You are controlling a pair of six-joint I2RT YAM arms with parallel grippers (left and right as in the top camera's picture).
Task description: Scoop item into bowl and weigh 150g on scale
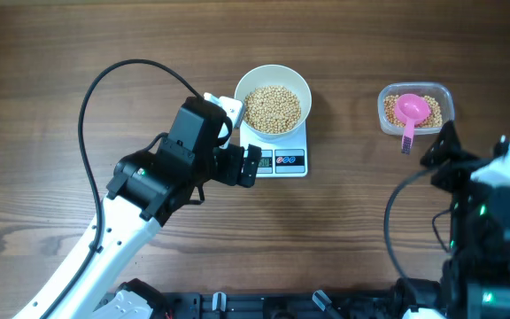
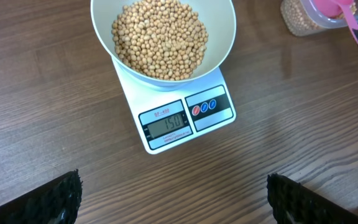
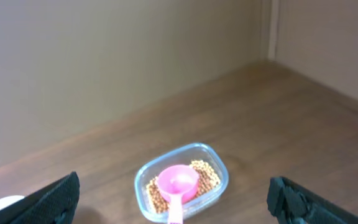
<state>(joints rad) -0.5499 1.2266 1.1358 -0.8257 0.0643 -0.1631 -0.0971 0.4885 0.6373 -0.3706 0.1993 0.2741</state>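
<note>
Gaping wide and empty, the left claw (image 2: 178, 202) hangs just beside the scale (image 1: 283, 160); the right claw (image 3: 173, 202), well apart from it, is equally spread and touches nothing.

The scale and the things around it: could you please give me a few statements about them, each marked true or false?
1. The bowl stands on the scale. True.
2. The scale's display shows 150. True.
3. The pink scoop lies in the bowl. False: it lies in the clear tub, away from the scale.
4. The left end effector grips the bowl. False: it is open, holds nothing and is clear of the bowl.
5. The bowl holds beans. True.
</note>
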